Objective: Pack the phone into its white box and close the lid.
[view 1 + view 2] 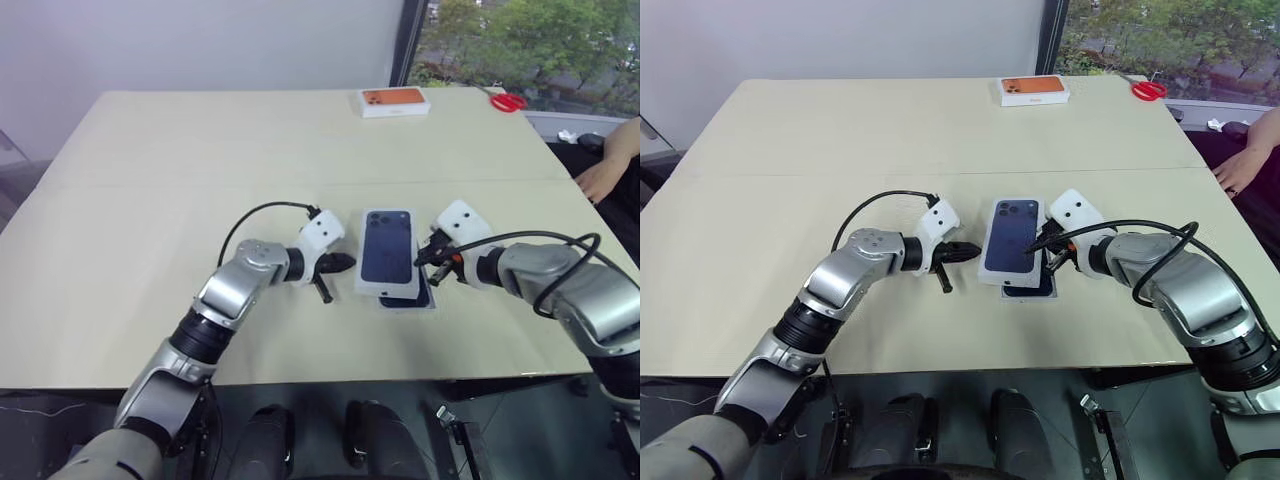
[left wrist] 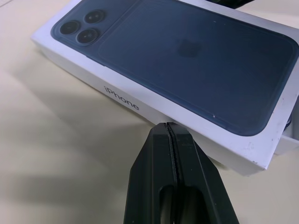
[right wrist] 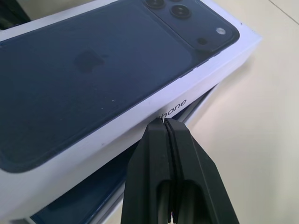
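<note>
Tabletop (image 1: 150, 250) carried the white box (image 3: 202, 106) with the phone (image 1: 412, 297) inside, its lid (image 1: 387, 248) resting askew on top, long axis running away from the robot. Left gripper (image 1: 333, 275) and right gripper (image 1: 428, 262), both closed and empty, flanked the lid's long sides, each about equally near.

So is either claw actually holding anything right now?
No. Both the left claw and right claw are shut on nothing, their tips at opposite sides of the lid.
</note>
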Tool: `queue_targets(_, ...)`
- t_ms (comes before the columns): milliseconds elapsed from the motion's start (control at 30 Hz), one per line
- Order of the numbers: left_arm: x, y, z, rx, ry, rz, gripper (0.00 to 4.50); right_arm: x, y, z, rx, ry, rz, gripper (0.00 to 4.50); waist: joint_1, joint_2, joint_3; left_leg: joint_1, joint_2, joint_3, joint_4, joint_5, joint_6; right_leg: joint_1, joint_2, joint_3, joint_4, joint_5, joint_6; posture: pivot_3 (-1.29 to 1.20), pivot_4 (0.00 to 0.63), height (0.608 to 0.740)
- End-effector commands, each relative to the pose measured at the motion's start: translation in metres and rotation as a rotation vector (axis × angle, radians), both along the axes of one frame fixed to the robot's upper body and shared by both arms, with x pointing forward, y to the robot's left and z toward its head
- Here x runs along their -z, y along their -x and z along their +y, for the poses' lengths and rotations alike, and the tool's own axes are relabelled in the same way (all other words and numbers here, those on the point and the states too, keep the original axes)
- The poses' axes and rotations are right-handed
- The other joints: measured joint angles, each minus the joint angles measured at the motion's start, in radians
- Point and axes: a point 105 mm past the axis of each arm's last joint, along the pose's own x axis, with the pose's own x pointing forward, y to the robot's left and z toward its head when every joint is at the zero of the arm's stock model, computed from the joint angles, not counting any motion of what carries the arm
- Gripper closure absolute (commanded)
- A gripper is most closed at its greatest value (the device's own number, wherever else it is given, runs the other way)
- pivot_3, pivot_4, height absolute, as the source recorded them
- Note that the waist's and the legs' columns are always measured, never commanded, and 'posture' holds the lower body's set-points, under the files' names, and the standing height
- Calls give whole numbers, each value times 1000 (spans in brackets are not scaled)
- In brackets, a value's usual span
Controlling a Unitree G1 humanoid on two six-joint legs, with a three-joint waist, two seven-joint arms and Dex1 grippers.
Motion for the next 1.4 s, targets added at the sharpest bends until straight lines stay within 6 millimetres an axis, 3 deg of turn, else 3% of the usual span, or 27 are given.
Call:
queue_targets(33, -11, 13, -13, 65, 51, -23, 4500, -10, 4, 6, -35, -6, -38, 4456, 0, 0, 0, 0, 0, 0, 0, 0, 0, 0, 0, 0, 0, 0, 0, 0, 150, 740)
queue_targets(667, -19, 33, -34, 174, 70, -20, 4500, -5, 19, -7, -37, 46, 5, 4456, 1, 0, 0, 0, 0, 0, 0, 0, 0, 0, 0, 0, 0, 0, 0, 0, 150, 740)
queue_targets(1133, -14, 40, -34, 206, 42, 8, 4500, 1, 26, -8, -59, 62, 38, 4456, 1, 0, 0, 0, 0, 0, 0, 0, 0, 0, 0, 0, 0, 0, 0, 0, 150, 740)
queue_targets(1400, 1, 35, -25, 173, -26, 42, 4500, 8, 33, -9, -83, 110, 58, 4456, 0, 0, 0, 0, 0, 0, 0, 0, 0, 0, 0, 0, 0, 0, 0, 0, 150, 740)
